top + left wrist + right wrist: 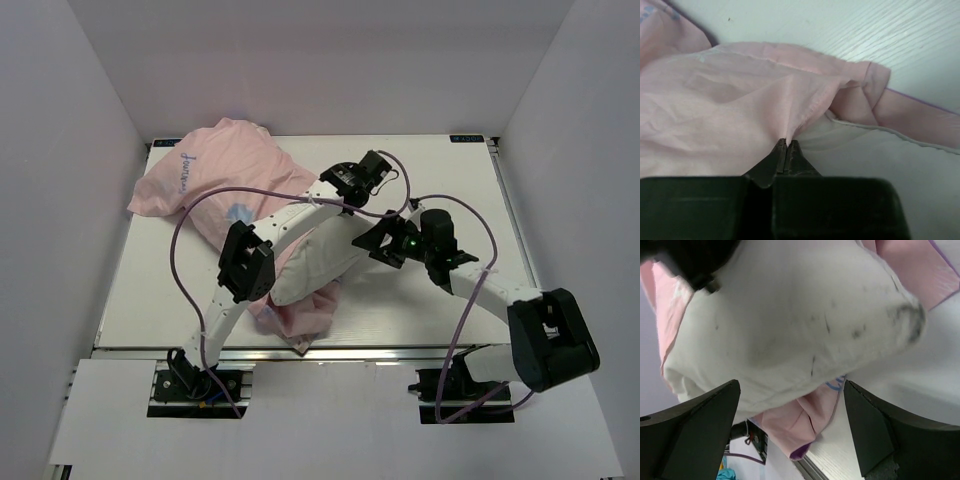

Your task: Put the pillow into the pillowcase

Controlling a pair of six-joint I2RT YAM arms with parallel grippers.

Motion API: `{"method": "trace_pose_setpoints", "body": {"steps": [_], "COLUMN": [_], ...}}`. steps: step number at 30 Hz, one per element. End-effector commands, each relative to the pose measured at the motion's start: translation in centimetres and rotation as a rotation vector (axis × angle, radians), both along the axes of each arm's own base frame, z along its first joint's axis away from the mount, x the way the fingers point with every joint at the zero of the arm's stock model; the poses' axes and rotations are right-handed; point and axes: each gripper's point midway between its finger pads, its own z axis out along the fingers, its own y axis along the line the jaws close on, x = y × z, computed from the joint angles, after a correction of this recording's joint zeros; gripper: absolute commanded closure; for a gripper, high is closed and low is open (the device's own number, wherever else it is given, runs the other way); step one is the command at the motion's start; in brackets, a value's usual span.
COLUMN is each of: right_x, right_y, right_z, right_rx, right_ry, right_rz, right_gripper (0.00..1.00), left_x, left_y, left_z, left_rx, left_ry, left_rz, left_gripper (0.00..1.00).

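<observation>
The pink face of the pillowcase (225, 170) lies bunched over the far-left table. The white pillow (312, 258) sticks out of it toward the middle, with more pink cloth (300, 315) crumpled at its near end. My left gripper (340, 192) is shut on a pinched fold of the pillowcase's edge (730, 100), with my left gripper's tips (786, 142) right beside the pillow (890, 165). My right gripper (375, 248) is open and empty at the pillow's right side. In the right wrist view its jaws (791, 385) stand wide apart before the smudged pillow (790, 315), with pillowcase cloth (795, 425) below.
The white table (440, 300) is walled by white panels at the back and both sides. Its metal front rail (812, 470) runs near the hanging cloth. Purple cables (185, 250) loop over both arms. The left arm's elbow (245, 265) hangs over the pillowcase.
</observation>
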Motion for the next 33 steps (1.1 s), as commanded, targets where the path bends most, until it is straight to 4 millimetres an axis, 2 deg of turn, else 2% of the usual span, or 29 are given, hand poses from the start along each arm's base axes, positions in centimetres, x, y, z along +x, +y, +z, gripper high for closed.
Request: {"method": "trace_pose_setpoints", "body": {"steps": [1,2,3,5,6,7,8,9,10,11,12,13,15,16,17,19,20,21,22,23,24,25,26,27,28,29,30,32,33], "right_x": [2.5,2.9,3.4,4.9,5.6,6.1,6.8,7.0,7.1,7.5,7.2,7.0,5.7,5.3,4.0,2.5,1.0,0.0,-0.8,-1.7,-1.8,-1.6,-0.1,1.2,2.6,5.0,6.2,7.8,8.1], "right_y": [2.0,2.3,2.5,2.6,2.6,2.7,3.2,3.7,4.0,4.5,5.1,5.5,6.2,6.2,6.1,5.9,5.5,5.8,5.9,6.4,7.3,7.7,9.3,10.2,11.2,13.0,13.8,15.1,15.0], "right_z": [3.2,3.2,2.6,2.0,1.8,1.8,2.4,3.0,3.6,5.7,6.9,8.0,12.0,12.9,15.2,17.2,19.4,19.8,20.6,21.3,21.4,22.8,20.8,20.2,21.8,18.3,17.4,16.2,16.1], "right_rx": [0.066,0.072,0.066,0.046,0.034,0.027,0.034,0.038,0.05,0.079,0.071,0.071,0.081,0.057,0.044,0.035,0.045,0.051,0.029,0.036,0.036,0.058,0.037,0.034,0.049,-0.001,-0.015,-0.031,-0.031], "right_ry": [-0.069,-0.059,-0.038,-0.018,-0.021,-0.02,-0.046,-0.079,-0.108,-0.2,-0.282,-0.345,-0.536,-0.622,-0.755,-0.865,-0.961,-1.016,-1.12,-1.18,-1.182,-1.229,-1.193,-1.162,-1.189,-1.126,-1.092,-1.056,-1.043], "right_rz": [0.004,-0.004,-0.012,-0.056,-0.072,-0.08,-0.069,-0.047,-0.036,-0.02,0.029,0.061,0.141,0.161,0.183,0.197,0.195,0.171,0.176,0.179,0.147,0.129,0.153,0.136,0.12,0.137,0.135,0.142,0.121], "right_gripper": [0.11,0.11,0.11,0.11,0.11,0.14,0.36,0.53,0.72,1.0,1.0,1.0,1.0,1.0,1.0,1.0,1.0,1.0,1.0,1.0,1.0,1.0,1.0,1.0,1.0,1.0,1.0,1.0,1.0], "left_x": [0.3,-0.1,-0.2,-0.5,-0.8,-1.1,-1.5,-2.0,-2.5,-3.0,-3.7,-4.6,-6.3,-7.4,-8.5,-10.1,-11.4,-12.1,-13.1,-13.9,-14.6,-15.4,-16.3,-16.7,-17.8,-18.4,-18.7,-19.2,-19.2], "left_y": [-2.0,-2.4,-2.2,-2.2,-2.1,-2.1,-2.7,-2.5,-2.9,-3.4,-3.8,-3.6,-4.4,-4.0,-4.6,-4.6,-4.2,-4.1,-4.7,-4.4,-4.6,-5.0,-5.5,-5.9,-6.5,-7.0,-7.4,-7.8,-8.0], "left_z": [6.3,6.3,7.5,8.4,9.9,10.6,11.2,13.3,14.4,15.7,16.8,19.3,22.0,24.5,25.6,27.6,30.1,31.0,30.7,32.5,32.9,33.3,33.6,33.7,34.2,34.1,33.9,33.4,33.0], "left_rx": [-0.206,-0.221,-0.234,-0.273,-0.308,-0.329,-0.365,-0.407,-0.437,-0.471,-0.5,-0.54,-0.599,-0.641,-0.684,-0.741,-0.802,-0.839,-0.858,-0.911,-0.935,-0.954,-0.968,-0.973,-0.986,-0.99,-0.991,-0.981,-0.976], "left_ry": [-0.091,-0.081,-0.105,-0.122,-0.139,-0.141,-0.135,-0.157,-0.166,-0.181,-0.188,-0.221,-0.251,-0.284,-0.286,-0.3,-0.335,-0.342,-0.314,-0.342,-0.336,-0.323,-0.314,-0.306,-0.299,-0.282,-0.269,-0.254,-0.246], "left_rz": [-0.04,-0.056,-0.054,-0.021,-0.017,-0.025,-0.05,-0.064,-0.087,-0.114,-0.137,-0.16,-0.209,-0.234,-0.265,-0.306,-0.33,-0.343,-0.384,-0.407,-0.426,-0.459,-0.483,-0.499,-0.527,-0.551,-0.562,-0.553,-0.54], "left_gripper": [1.0,1.0,1.0,1.0,1.0,1.0,1.0,1.0,1.0,1.0,1.0,1.0,1.0,1.0,1.0,1.0,1.0,1.0,1.0,1.0,1.0,1.0,1.0,1.0,1.0,1.0,1.0,1.0,1.0]}}
